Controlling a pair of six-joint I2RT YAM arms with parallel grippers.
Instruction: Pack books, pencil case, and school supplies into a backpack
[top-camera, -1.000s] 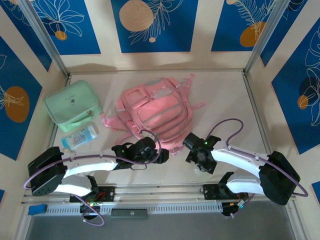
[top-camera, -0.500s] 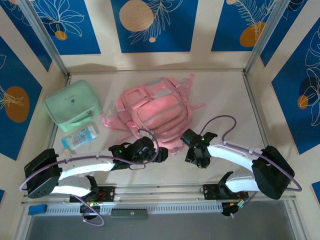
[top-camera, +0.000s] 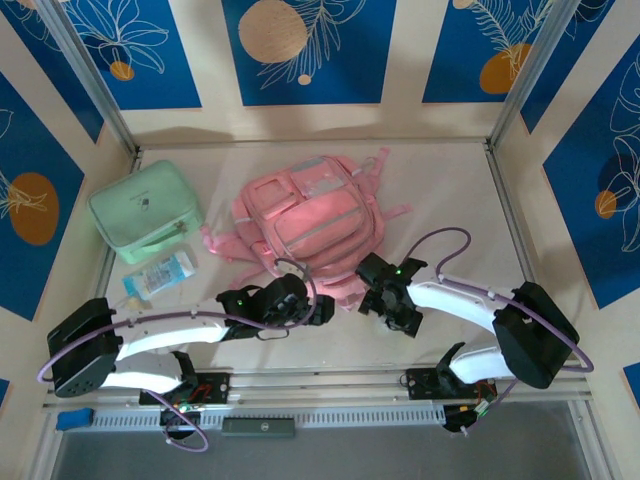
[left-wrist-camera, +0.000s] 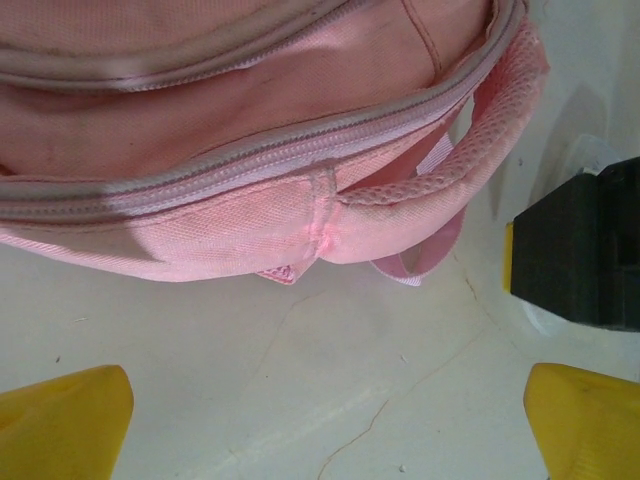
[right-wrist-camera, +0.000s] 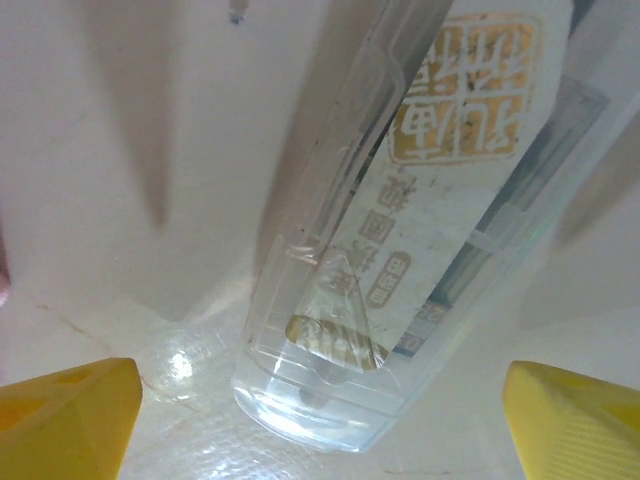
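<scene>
The pale surface carries everything, and the pink backpack lies flat at its middle, front pockets up and straps spilling toward the far right. Its main zip looks shut along the stretch seen by the left wrist camera, with a mesh carry handle looping off the near edge onto the surface.

Both arms reach in from the near edge. The left arm stretches rightward and ends just short of the backpack's near rim. The right arm bends leftward and ends just beside the backpack's near right corner.

A mint-green boxy zip case sits at the far left of the surface, close beside the backpack.

The left tool is spread wide, its yellow fingertips standing at the two lower corners of its own view with bare surface between them. It holds nothing and faces the backpack's near edge.

The right tool is likewise spread wide, with a yellow tip in each lower corner of its view.

A light blue-and-white flat packet lies just in front of the mint case, near the left arm.

A clear plastic container with gold printed characters lies on the surface between the right tool's tips, clear of both.
</scene>
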